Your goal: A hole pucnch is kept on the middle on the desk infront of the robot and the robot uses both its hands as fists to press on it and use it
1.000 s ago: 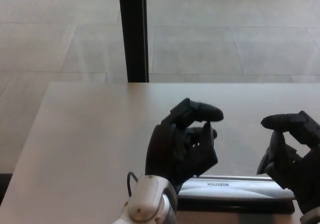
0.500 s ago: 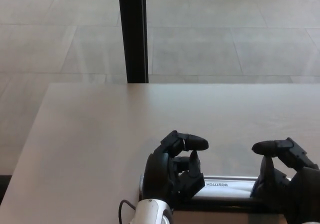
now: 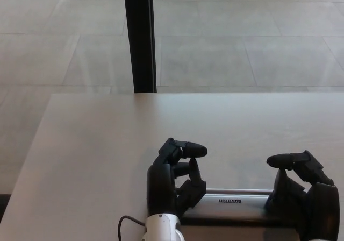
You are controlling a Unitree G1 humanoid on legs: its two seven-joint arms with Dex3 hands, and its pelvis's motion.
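Fists, left hand point(image 3: 174, 184) and right hand point(image 3: 301, 198), on hole punch point(image 3: 234, 204).

1. A pale, matte desk point(image 3: 102, 155) carries the work; its far edge runs across the middle of the head view, its left edge slants toward the near left corner.
2. A silver hole punch point(image 3: 234, 202) with a black base lies directly on the desk at the near edge, right of centre, long axis running left to right.
3. A tiled floor point(image 3: 226, 42) lies beyond the far edge.
4. A black vertical post point(image 3: 138, 36) stands on the floor just behind the desk's far edge, left of centre.
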